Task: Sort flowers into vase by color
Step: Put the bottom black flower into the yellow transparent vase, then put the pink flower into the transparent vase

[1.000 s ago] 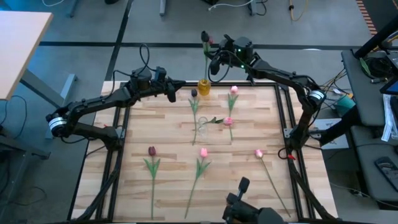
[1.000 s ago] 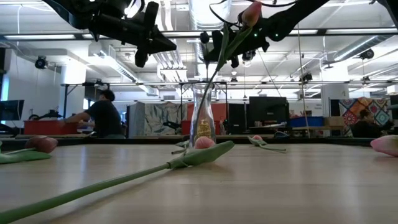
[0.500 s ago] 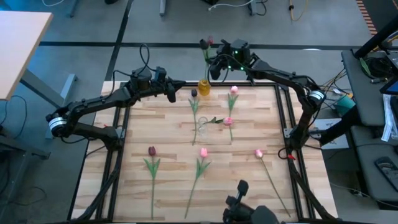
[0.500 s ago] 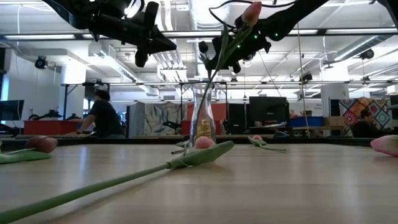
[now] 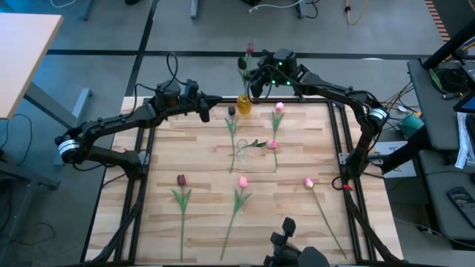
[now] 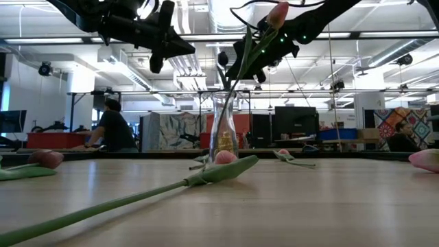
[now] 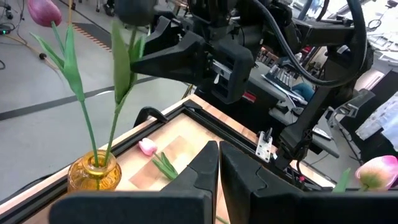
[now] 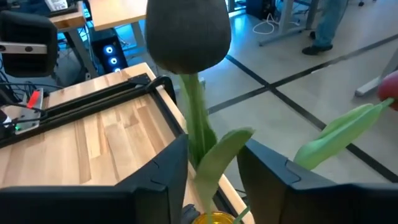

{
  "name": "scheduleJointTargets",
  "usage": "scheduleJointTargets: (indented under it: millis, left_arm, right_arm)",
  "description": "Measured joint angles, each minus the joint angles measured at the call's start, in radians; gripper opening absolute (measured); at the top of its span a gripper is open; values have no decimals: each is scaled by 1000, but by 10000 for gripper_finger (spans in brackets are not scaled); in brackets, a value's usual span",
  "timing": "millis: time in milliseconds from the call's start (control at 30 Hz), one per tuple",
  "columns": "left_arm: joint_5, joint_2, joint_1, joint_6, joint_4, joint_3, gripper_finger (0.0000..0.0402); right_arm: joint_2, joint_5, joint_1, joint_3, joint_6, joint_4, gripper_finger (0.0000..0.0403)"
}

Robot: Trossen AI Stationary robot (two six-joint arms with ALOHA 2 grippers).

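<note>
High view shows a wooden counter (image 5: 200, 185) with two dark arms reaching in from the left and right sides. At the far edge, near the middle, stands a small amber vase (image 5: 243, 104) that already holds a pink-headed tulip (image 5: 250, 49), its stem leaning away from the counter. The right claw (image 5: 256, 80) hovers just above and beside this vase. In the right wrist view its two fingers (image 8: 146, 177) are opening around the green stem of a dark maroon tulip (image 8: 186, 34), head up, with the vase rim directly below. The left claw (image 5: 205, 113) waits to the left of the vase, above the far edge; in the left wrist view its fingers (image 7: 205, 168) sit close together, holding nothing.

Six more tulips lie flat on the counter. A maroon one (image 5: 231, 111) lies just near of the vase, with a clear glass vase (image 5: 241, 153) standing over its stem end. To the right are two pink ones (image 5: 278, 107), one nearer than the other (image 5: 272, 144). Along the near side lie a maroon tulip (image 5: 181, 180) at left, a pink one (image 5: 243, 182) in the middle and another pink one (image 5: 308, 182) at right. A black metal frame borders the counter. In the low view, a seated person (image 6: 113, 127) shows in the room beyond.
</note>
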Motion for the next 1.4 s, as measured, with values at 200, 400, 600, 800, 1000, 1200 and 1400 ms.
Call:
scheduleJointTargets:
  millis: [200,400,600,800,1000,1200,1400]
  left_arm:
    - [0,0,0,0,23,0,0]
    - [0,0,0,0,32,0,0]
    - [-1,0,-1,0,31,0,0]
    - [-1,0,-3,0,29,0,0]
    - [-2,0,-13,-2,28,0,0]
    - [-3,0,-28,-1,27,0,0]
    - [-3,0,-29,-1,28,0,0]
  right_arm:
    - [-7,7,2,0,29,-6,146]
    - [-9,44,2,43,70,-104,146]
    - [-25,51,4,116,53,-221,145]
    - [-92,53,5,135,64,-287,116]
    - [-183,56,22,131,55,-411,37]
    - [-270,107,47,14,96,-511,13]
    - [-394,139,77,-272,267,-491,12]
